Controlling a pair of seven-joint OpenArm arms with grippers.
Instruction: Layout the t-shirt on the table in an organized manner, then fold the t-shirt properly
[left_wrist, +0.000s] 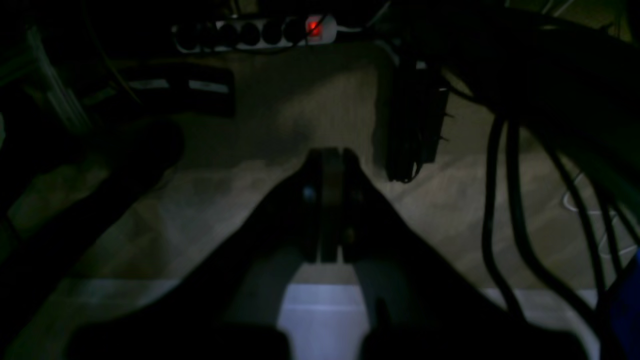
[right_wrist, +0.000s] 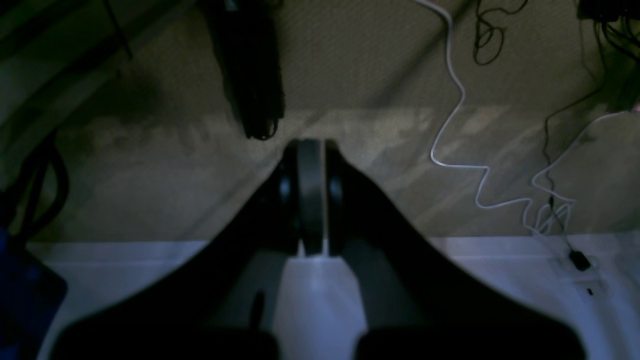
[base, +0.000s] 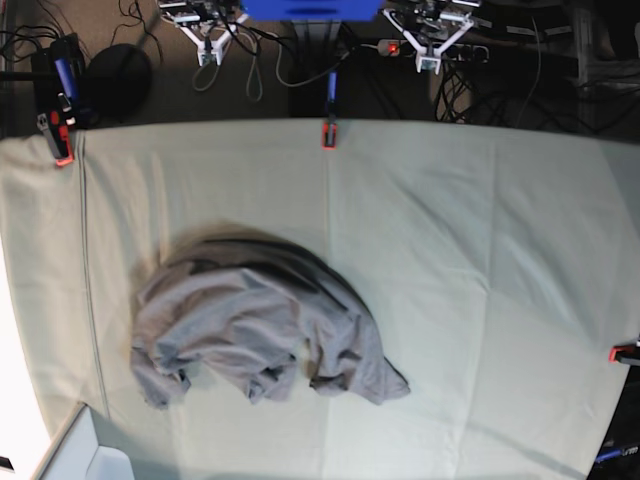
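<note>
Lying crumpled on the table (base: 480, 230), the t-shirt (base: 250, 325) sits left of centre, red clamps (base: 327, 135) at the edges. Left tool (left_wrist: 330, 162) and right tool (right_wrist: 310, 152) both pressed together, empty, over floor with cables (right_wrist: 460, 125) and a power strip (left_wrist: 255, 32).

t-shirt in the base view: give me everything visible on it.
The t-shirt is a plain grey, soft, cotton-looking garment lying crumpled in a rounded heap, not spread out. Deep folds and wrinkles run across it, and a darker band edges its far side. No collar or sleeve can be clearly made out. It rests on the table, on the pale green cloth, left of centre and toward the near edge. Nothing else touches it; neither arm is near.
</note>
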